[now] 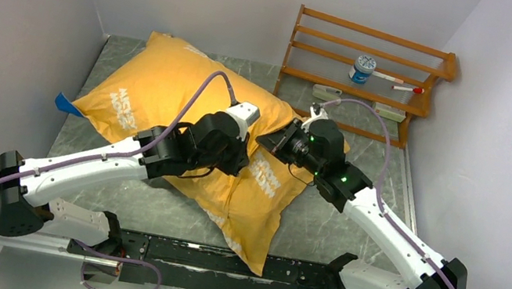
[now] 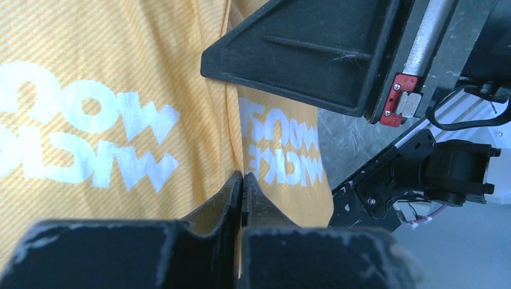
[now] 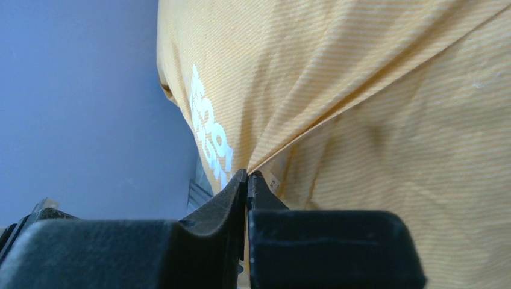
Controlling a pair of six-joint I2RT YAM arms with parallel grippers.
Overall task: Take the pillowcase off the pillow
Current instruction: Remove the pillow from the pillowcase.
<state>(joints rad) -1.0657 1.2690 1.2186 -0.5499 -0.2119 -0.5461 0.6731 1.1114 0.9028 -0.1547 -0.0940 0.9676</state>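
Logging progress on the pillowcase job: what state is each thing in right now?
pillowcase: on the pillow, orange face up.
pillow: hidden inside the pillowcase.
left gripper: shut on a pillowcase fold.
right gripper: shut on a pillowcase fold.
wooden rack: standing upright.
tub: upright on a rack shelf.

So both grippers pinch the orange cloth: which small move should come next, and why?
Probably a short lift of both pinches together, to test the hold. The left gripper and the right gripper are each shut on a fold of the pillowcase, which lies full and bulging; a crease runs taut from the right pinch.
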